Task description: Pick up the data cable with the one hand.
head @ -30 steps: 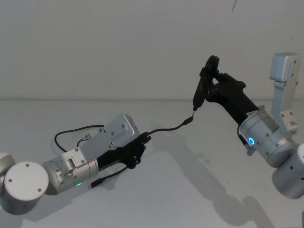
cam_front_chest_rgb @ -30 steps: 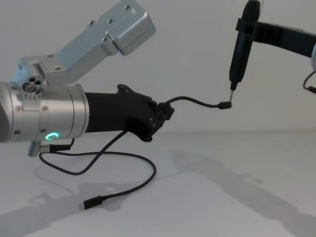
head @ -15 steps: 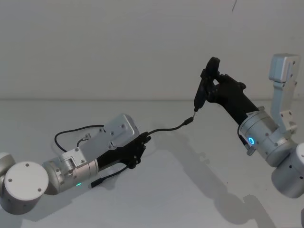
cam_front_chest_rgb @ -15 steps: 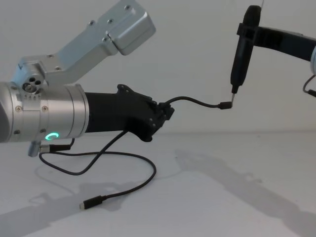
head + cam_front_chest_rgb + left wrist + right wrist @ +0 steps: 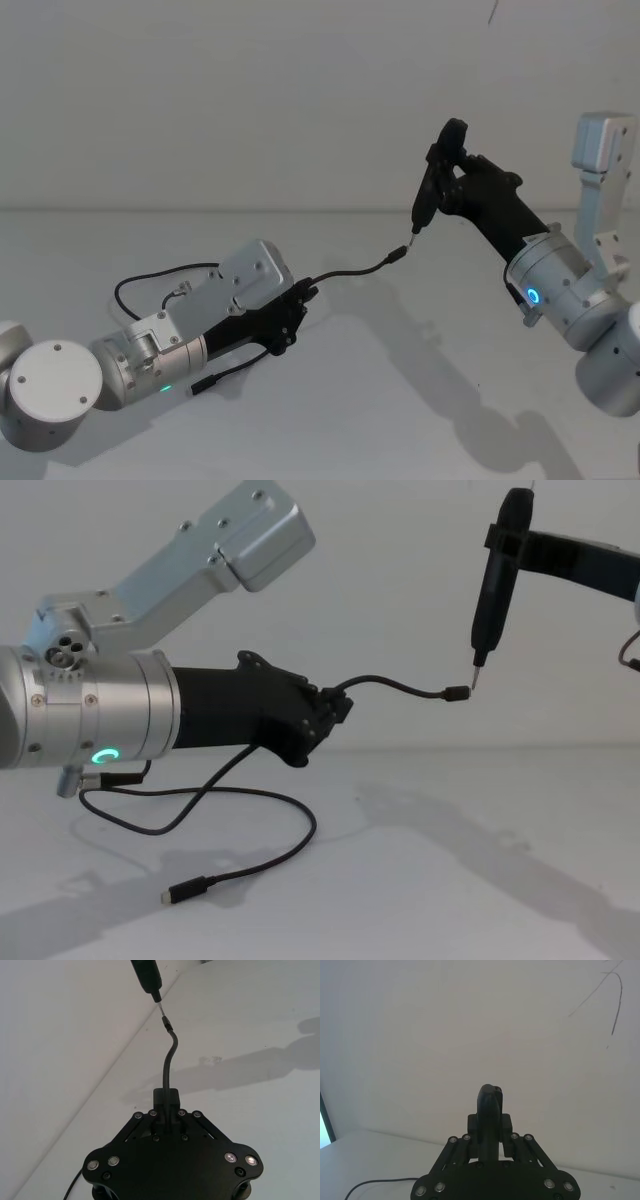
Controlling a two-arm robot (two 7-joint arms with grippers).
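Above the bench, the left gripper (image 5: 335,712) pinches the data cable (image 5: 395,687); a loose pinch could drop it.

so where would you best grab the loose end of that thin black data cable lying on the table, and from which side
Grip the thin black data cable just behind its small flat plug, coming from straight above. That end lies flat on the pale table with open space around it, and the stiffer plug gives a firmer hold than the limp cord. The left gripper is shut on the cable near its other end; the right gripper holds a slim black stick-shaped tool.
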